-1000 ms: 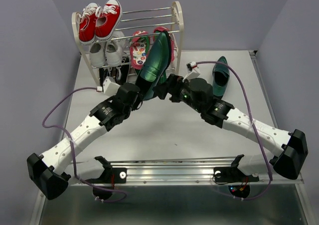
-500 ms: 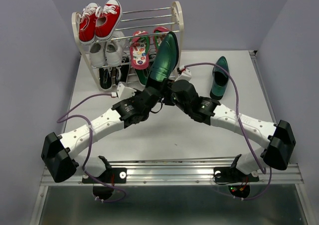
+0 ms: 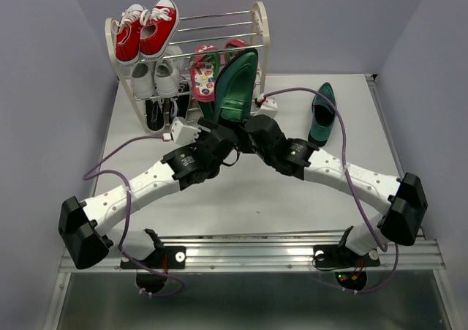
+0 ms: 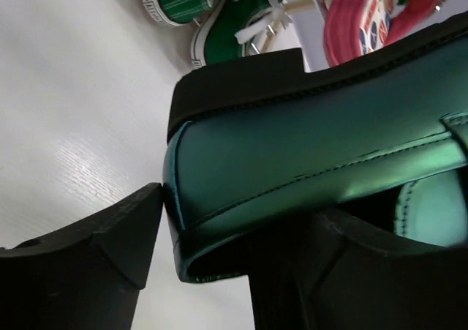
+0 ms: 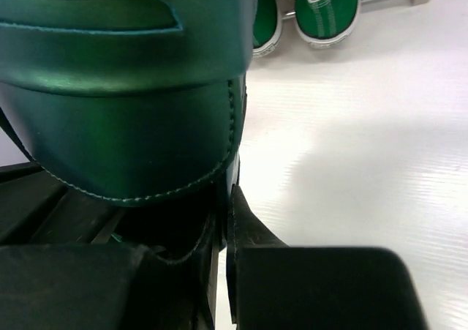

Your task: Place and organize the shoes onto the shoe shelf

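Trouble lies ahead of both claws: left claw (image 3: 217,135) opens while right claw (image 3: 251,134) clenches the heel of the teal dress shoe (image 3: 235,88), its toe raised near the flip-flops (image 3: 204,74) on the shoe shelf (image 3: 260,24). Uneven pushing may twist it loose or dislodge them.

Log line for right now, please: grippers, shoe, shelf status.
left gripper: opening at teal dress shoe heel | right gripper: shut on same heel | shoe: raised, toe toward shoe shelf | second teal shoe: on table, right
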Action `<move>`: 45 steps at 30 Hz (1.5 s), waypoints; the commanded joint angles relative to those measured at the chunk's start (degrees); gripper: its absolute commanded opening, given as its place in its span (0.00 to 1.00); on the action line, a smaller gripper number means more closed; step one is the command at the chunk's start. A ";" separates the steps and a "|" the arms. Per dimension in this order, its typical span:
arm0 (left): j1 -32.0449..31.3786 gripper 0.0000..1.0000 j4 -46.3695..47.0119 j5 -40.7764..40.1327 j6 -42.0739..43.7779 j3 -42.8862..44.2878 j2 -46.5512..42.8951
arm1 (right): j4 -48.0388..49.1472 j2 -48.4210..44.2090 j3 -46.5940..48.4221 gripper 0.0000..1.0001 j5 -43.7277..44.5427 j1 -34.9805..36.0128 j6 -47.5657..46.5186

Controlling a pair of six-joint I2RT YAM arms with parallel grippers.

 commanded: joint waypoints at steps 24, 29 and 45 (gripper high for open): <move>-0.75 0.99 -4.45 7.33 30.71 -3.08 -30.28 | -7.64 9.26 39.68 0.01 -6.76 -8.57 -18.70; -0.66 0.99 -3.74 5.05 31.86 -1.76 -30.19 | -16.42 21.21 62.25 0.01 -13.63 -12.53 -15.45; -0.66 0.99 -1.99 0.83 30.71 -2.90 -29.84 | -16.09 29.22 68.80 0.01 -19.45 -16.66 -8.24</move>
